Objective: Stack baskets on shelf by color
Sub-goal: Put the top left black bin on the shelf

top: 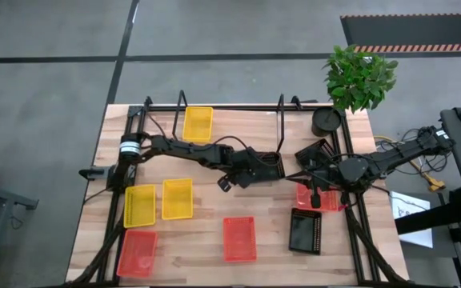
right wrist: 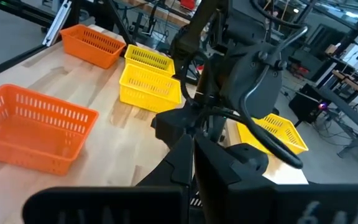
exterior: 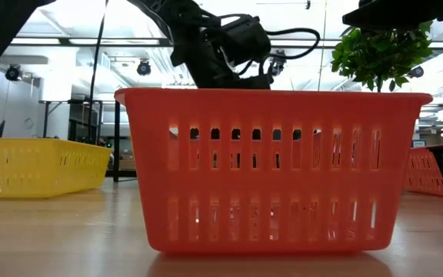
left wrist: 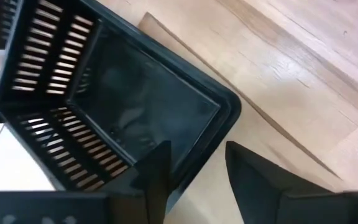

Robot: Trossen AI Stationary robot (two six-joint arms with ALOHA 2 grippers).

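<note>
**Tool state.** We find the left tool (left wrist: pixel 197 152) released. Its two fingers stand apart at one corner of a black basket (left wrist: pixel 135 93), one finger against the perforated wall and the other outside the rim. Nothing is clamped between them. The right tool (right wrist: pixel 194 146) is clenched with its fingers together, and we see nothing held in it. It hangs over an orange basket (top: pixel 320 197) near the right edge of the table (top: pixel 206 232).

**Location of items.** The black basket sits on the table in front of the shelf (top: pixel 281 112), and one yellow basket (top: pixel 198 124) sits in the middle section. Not yet on the shelf are two yellow baskets (top: pixel 158 202) and three orange baskets (top: pixel 239 238) on the table, and another black basket (top: pixel 306 230) at the right front.

**Handling assessment.** We judge these baskets to be light, thin-walled plastic. They look stiff enough to lift by one wall, but the wall may flex and the smooth surface may slip. The best hold is probably across the rolled rim at the middle of a short wall. A hold at a corner would likely let the basket swing or tilt. Same-colour baskets should nest, provided they are lowered level and square.
</note>
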